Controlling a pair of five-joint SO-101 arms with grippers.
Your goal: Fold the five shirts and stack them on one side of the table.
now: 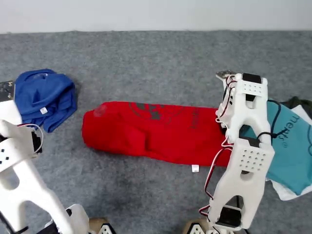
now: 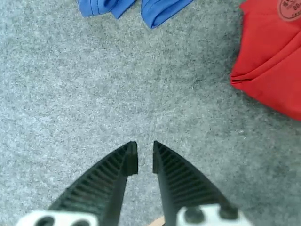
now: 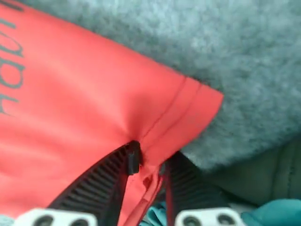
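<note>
Hem of red shirt [image 3: 70, 117] pinched in right claw [image 3: 148, 165]; left claw [image 2: 145, 157] barely parted, empty.

Your white right arm [image 1: 251, 158] covers the right end of the long red cotton shirt [image 1: 146, 129] and part of the teal printed shirt [image 1: 292, 146], which the high view's edge also crops. The left wrist view crops the crumpled blue shirt [image 2: 101, 5].

Robotics lab bench: a table under grey felt-like covering [image 1: 161, 63] meets a plain white wall [image 1: 156, 14]. Two white plastic robot arms with perforated shells and exposed red and black wiring, the left arm [image 1: 19, 175] and the right arm [image 1: 246, 146], stand at its near edge. Test garments lie spread out: a red cotton shirt [image 1: 146, 131], a crumpled blue shirt [image 1: 44, 97] and a teal printed shirt [image 1: 292, 146].
</note>
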